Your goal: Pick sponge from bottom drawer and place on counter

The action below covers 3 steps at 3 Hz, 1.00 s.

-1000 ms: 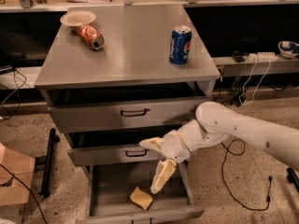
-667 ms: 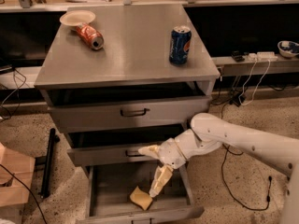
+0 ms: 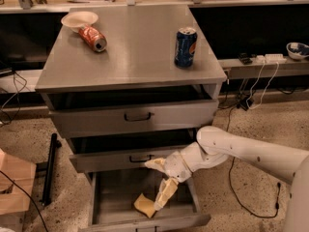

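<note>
The pale-yellow sponge (image 3: 143, 205) lies on the grey floor of the pulled-out bottom drawer (image 3: 114, 193), towards its front middle. My gripper (image 3: 153, 184) reaches in from the right on a white arm, in front of the middle drawer. It is open: one cream finger points left along the middle drawer front, and the other finger (image 3: 165, 193) hangs down into the bottom drawer with its tip right beside the sponge. Nothing is held. The grey metal counter (image 3: 135, 57) is above.
On the counter a blue soda can (image 3: 185, 46) stands at the right. A red can (image 3: 93, 37) lies on its side beside a cream plate (image 3: 79, 19) at the back left. A black bar (image 3: 49, 168) and a wooden box (image 3: 14, 190) are on the floor left.
The arm has moved down. The lower finger now hangs deeper in the bottom drawer, next to the sponge. The sponge has not moved.
</note>
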Each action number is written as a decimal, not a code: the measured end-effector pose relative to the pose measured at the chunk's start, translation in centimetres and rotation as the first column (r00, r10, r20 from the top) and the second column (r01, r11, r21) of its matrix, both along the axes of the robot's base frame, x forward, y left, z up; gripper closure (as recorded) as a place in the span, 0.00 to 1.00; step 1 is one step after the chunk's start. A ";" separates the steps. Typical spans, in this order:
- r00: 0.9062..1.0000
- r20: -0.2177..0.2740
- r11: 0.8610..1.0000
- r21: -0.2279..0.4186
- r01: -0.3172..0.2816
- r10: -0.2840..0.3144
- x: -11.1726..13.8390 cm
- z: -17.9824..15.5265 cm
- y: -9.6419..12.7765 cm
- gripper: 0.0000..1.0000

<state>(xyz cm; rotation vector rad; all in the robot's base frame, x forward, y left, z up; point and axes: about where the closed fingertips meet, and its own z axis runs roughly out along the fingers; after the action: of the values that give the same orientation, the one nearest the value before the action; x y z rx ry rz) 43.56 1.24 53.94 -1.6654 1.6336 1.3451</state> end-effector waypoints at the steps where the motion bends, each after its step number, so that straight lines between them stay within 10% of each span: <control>1: 0.998 -0.030 0.999 -0.024 0.046 -0.047 -0.7 -3.7 -0.4 0.00; 3: 0.983 -0.044 0.983 -0.040 0.177 -0.179 -2.0 -12.9 -0.5 0.00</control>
<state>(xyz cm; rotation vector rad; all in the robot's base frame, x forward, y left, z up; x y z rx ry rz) 41.54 0.78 41.04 -1.4768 1.7973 1.2826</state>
